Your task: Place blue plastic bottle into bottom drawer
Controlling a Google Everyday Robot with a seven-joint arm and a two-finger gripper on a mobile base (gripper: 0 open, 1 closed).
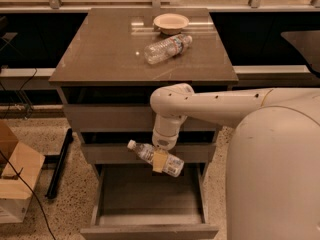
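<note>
The blue plastic bottle (156, 158), slim with a white cap and a pale label, lies nearly level in my gripper (160, 160), cap pointing left. My gripper hangs from the white arm and is shut on the bottle's middle. It holds the bottle in front of the middle drawer, above the back part of the bottom drawer (150, 219). The bottom drawer is pulled open and shows a grey interior with nothing in it.
A clear ribbed bottle (167, 48) lies on the cabinet top (100, 54), next to a small white bowl (171, 22). A cardboard box (15, 184) and a black cable are on the floor at left. My white arm and body fill the right side.
</note>
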